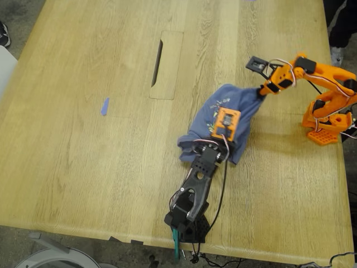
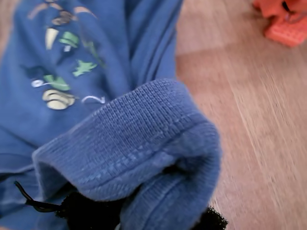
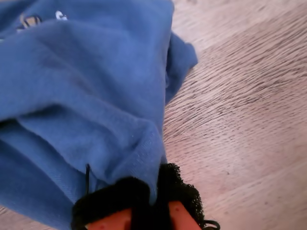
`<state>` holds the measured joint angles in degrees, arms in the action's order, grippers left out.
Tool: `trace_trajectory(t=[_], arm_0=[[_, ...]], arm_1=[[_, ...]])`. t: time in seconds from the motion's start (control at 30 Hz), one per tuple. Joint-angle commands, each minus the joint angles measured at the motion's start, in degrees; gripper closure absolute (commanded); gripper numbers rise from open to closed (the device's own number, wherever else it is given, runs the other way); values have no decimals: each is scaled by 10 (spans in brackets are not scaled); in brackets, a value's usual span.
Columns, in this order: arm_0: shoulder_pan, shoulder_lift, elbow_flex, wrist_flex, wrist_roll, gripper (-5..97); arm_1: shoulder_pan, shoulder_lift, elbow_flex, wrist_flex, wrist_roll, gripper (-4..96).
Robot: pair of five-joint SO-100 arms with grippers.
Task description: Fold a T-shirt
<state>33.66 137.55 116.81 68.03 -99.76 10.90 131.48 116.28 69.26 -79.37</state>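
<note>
Gripping a ribbed hem, my first gripper (image 2: 139,215) held the T-shirt (image 1: 223,120), bunched at the table's (image 1: 83,167) three o'clock; my second gripper (image 3: 144,211) pinched its edge at two o'clock.

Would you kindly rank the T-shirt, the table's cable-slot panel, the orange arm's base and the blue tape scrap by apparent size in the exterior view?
1. T-shirt, bunched, both grippers on it.
2. Cable-slot panel.
3. Orange base, partly hidden by its arm, so its place against the panel is unsure.
4. Blue tape scrap, plainly smallest.
</note>
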Motion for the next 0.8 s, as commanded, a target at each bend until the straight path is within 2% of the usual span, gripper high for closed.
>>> trace_trajectory(t=[0.0,0.27,0.5,0.63,0.77], arm_0=[[54,18,30,-66,-8,920],[129,-18,150,-200,-8,920],[194,-26,221,-235,0,919],[186,-27,259,-244,20,913],[182,-27,257,-229,37,666]], arm_1=[[-4,69,78,-43,1,913],[-1,190,282,-127,-3,913],[7,305,416,-131,-4,912],[15,330,446,-133,-6,903],[23,373,466,-98,-6,823]])
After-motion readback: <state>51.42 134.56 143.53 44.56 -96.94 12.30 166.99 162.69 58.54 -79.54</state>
